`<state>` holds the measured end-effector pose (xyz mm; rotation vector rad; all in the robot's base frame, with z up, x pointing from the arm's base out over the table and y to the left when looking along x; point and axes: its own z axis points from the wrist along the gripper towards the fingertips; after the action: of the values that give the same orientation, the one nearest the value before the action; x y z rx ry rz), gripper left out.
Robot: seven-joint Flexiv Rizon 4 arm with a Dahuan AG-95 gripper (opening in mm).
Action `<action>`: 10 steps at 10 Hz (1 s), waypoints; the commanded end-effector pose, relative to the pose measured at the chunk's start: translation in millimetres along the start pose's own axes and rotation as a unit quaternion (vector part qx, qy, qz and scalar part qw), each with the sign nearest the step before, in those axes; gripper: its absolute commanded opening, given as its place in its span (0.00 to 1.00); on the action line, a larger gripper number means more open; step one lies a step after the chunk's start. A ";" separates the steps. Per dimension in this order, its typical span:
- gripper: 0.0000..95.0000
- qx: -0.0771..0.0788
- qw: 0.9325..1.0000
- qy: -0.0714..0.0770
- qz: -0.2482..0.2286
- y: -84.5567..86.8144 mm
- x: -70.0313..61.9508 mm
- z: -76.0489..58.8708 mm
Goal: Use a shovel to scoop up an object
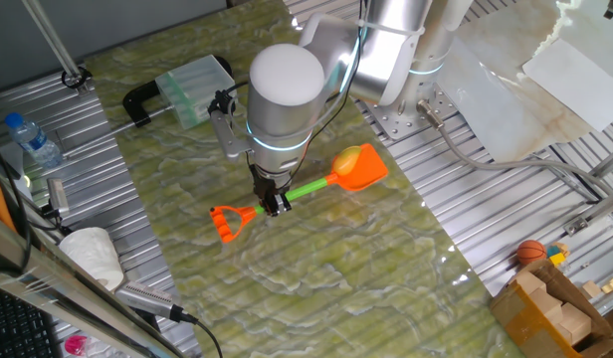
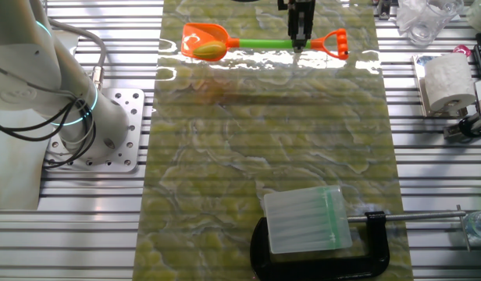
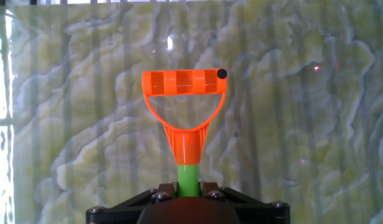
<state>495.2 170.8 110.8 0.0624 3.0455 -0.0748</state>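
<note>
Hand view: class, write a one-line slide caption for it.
Gripper clamps the shovel by its green shaft, orange D-handle pointing away over the green marbled table.

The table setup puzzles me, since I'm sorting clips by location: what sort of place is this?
Probably a robotics lab bench. A robot arm is bolted to a slotted aluminium table covered by a green marbled mat, with a toy shovel and a black C-clamp around.

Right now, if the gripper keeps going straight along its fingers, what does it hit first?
The marbled mat. The gripper points straight down, jaws shut on the shovel at its green shaft, and only mat shows underneath. How much gap is left is unclear.
</note>
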 end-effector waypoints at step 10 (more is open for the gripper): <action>0.00 -0.001 1.000 0.003 -0.017 1.3 -3.2 2.2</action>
<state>499.9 172.6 107.8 0.0092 3.0526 -0.0752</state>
